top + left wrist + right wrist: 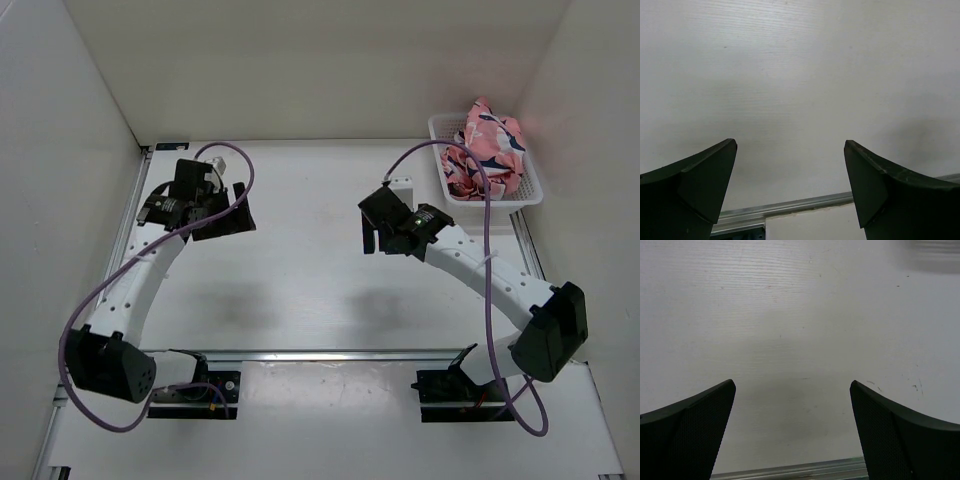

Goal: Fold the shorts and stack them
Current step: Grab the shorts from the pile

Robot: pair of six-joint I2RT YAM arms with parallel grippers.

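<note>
Right now I am looking down on the table [300,290], and the shorts [487,148] are lying bunched in a loose heap inside the white basket [497,201]. The basket is sitting at about two o'clock, in the far corner beside the side wall. The pink fabric with its dark-and-white print is mounding well above the basket's rim.

The left claw [790,145] is hanging over the table at roughly ten o'clock, well apart from the basket. Its two fingers are standing wide apart and gripping nothing. Through its wrist camera I am seeing only bare white tabletop between them, with a metal rail [790,206] running across at six o'clock.

The right claw [792,385] is hovering near the middle of the table, a touch toward three o'clock. It is closer to the basket than the left one, though not touching it. Its fingers are likewise spread wide with nothing between them. Its wrist camera is showing plain tabletop carrying a few small dark scuffs [915,386] toward four o'clock. From above, a purple cable [486,215] from the right arm is looping across the front of the basket.
</note>
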